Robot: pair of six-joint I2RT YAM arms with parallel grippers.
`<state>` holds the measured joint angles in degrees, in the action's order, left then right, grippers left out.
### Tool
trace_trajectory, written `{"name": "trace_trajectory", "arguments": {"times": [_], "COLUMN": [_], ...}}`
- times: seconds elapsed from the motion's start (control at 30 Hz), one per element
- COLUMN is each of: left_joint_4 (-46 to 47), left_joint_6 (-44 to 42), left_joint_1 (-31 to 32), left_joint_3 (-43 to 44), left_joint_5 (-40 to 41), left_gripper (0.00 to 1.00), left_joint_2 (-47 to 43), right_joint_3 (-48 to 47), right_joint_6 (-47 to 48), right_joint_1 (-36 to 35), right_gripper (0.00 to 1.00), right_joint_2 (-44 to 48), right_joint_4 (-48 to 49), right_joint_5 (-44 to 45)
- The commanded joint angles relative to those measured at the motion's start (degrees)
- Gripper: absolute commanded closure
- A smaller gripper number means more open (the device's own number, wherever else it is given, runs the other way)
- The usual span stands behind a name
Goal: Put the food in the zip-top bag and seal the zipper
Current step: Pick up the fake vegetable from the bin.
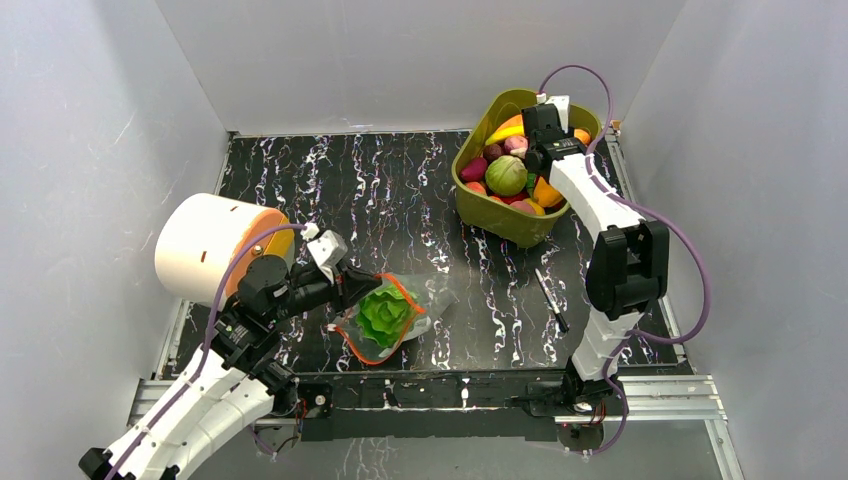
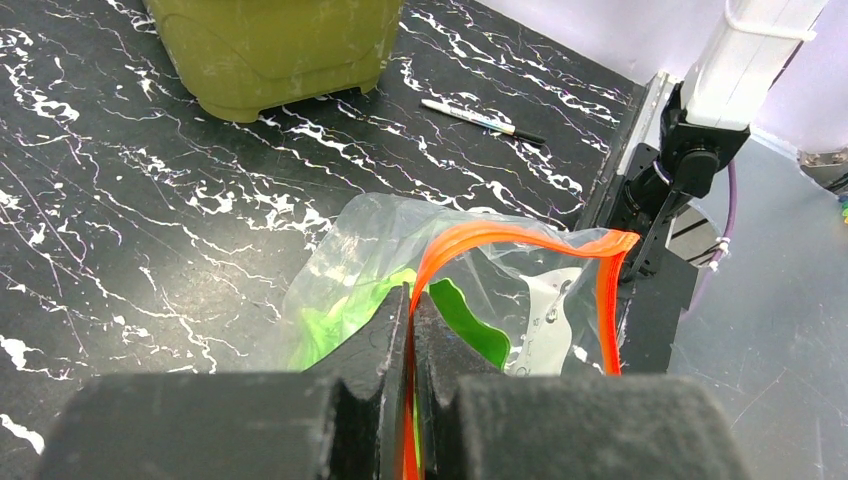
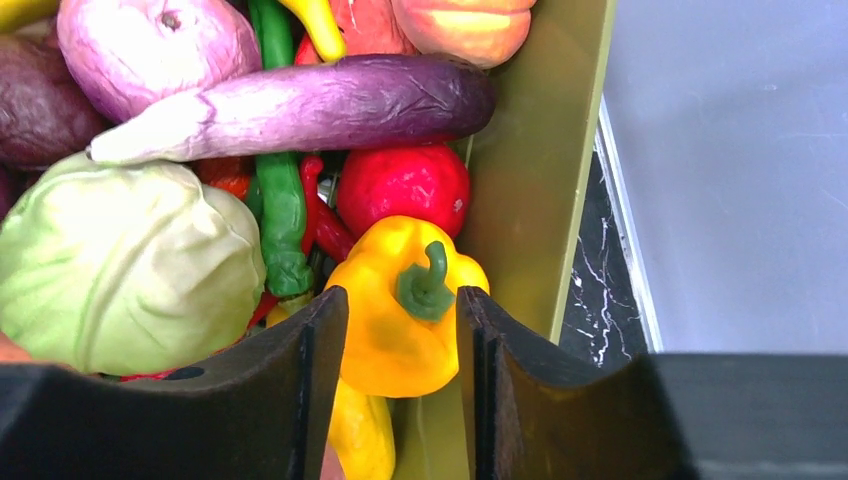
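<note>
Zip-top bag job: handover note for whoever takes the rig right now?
Left gripper: shut on the zipper, holding the mouth of the zip-top bag open.
Right gripper: down in the olive tub, jaws closing on the yellow pepper, not lifted yet.
Done: lettuce is in the bag.
Left: carry the pepper over, bag the rest of the food from the tub, seal the zipper.
</note>
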<state>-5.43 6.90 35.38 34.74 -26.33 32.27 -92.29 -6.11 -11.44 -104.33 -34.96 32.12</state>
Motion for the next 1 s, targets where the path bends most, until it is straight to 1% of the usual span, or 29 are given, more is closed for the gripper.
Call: {"name": "trace_trajectory", "arguments": {"times": [0.0,0.13,0.23,0.43,0.77,0.83,0.97], "left_joint_4": [-1.94,-2.15,-2.08,-2.3,-1.57,-1.52,-1.38], "left_joint_6": [-1.47,-1.54,-1.7,-1.71,-1.7,-1.6,-1.36], "left_joint_1": [0.14,0.13,0.12,0.13,0.21,0.13,0.19], "left_joint_3": [2.08,1.85,1.52,1.7,1.58,1.49,1.31], "left_joint_5": [0.63,0.77,0.38,0.41,0.25,0.14,0.06], "left_gripper": [1.0,1.0,1.0,1.0,1.0,1.0,1.0], "left_joint_2": [-1.38,-2.07,-2.3,-2.48,-1.39,-1.18,-1.22], "right_joint_3": [-2.0,-2.43,-3.26,-1.15,2.7,3.02,4.13], "right_joint_6": [-3.6,-4.88,-5.51,-5.76,-7.4,-8.0,-8.38], "right_joint_1": [0.66,1.23,2.21,3.86,6.73,6.74,6.74], "right_gripper": [0.6,0.64,0.65,0.66,0.66,0.67,0.78], "right_joint_2": [0.28,-0.95,-2.31,-2.18,-2.0,-2.1,-1.56], "right_joint_4": [6.4,7.55,7.09,7.81,10.76,10.75,11.4], "right_joint_5": [2.03,2.33,0.8,-1.32,-9.55,-9.21,-9.19]}}
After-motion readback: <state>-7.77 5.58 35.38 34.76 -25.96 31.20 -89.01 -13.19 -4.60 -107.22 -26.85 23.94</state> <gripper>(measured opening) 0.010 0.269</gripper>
